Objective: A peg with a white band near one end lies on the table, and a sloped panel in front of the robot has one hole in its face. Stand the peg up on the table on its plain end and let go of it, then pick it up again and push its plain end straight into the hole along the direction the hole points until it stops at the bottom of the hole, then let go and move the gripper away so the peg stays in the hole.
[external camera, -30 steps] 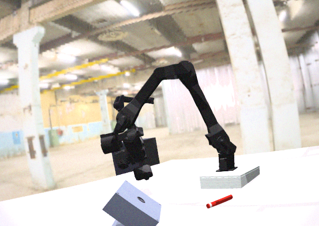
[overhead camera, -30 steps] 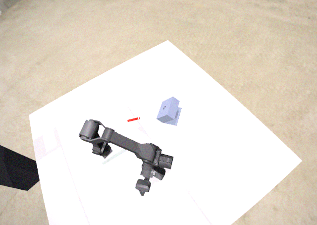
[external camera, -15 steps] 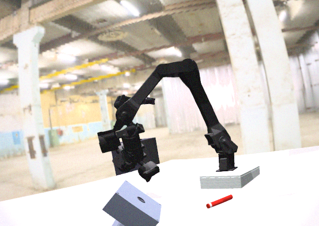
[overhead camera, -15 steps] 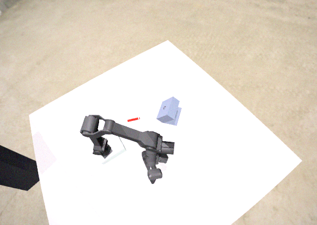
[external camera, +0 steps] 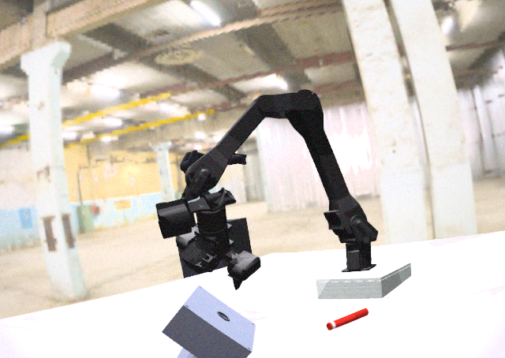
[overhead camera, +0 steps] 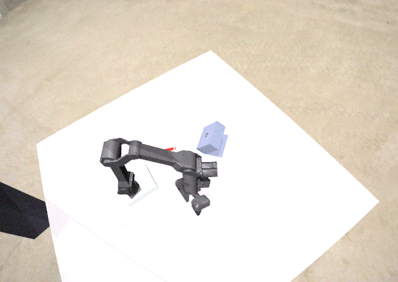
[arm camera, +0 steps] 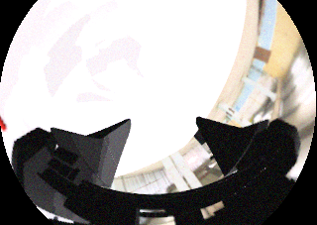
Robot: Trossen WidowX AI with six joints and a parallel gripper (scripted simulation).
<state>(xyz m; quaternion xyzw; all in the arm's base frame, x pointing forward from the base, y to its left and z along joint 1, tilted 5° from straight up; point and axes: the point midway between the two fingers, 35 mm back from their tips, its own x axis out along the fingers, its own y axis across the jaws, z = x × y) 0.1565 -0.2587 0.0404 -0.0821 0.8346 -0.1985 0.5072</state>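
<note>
The red peg [overhead camera: 168, 149] [external camera: 349, 318] lies flat on the table, its white band [external camera: 333, 324] at the end nearer the panel. In the top view the arm partly covers the peg; in the wrist view only a red sliver of it [arm camera: 3, 124] shows at the left edge. The blue-grey sloped panel [overhead camera: 209, 140] [external camera: 239, 330] has one empty-looking hole [overhead camera: 206, 135] [external camera: 223, 316] in its tilted face. My gripper [overhead camera: 193, 208] [arm camera: 163, 119] is wide open and empty, above the table, off to the side of both peg and panel.
The arm's base stands by a pale grey slab [external camera: 350, 289], with the peg in front of it in the exterior view. A dark block [overhead camera: 22, 211] stands beyond the edge of the white table [overhead camera: 273, 176]. The forearm reaches over beside the peg.
</note>
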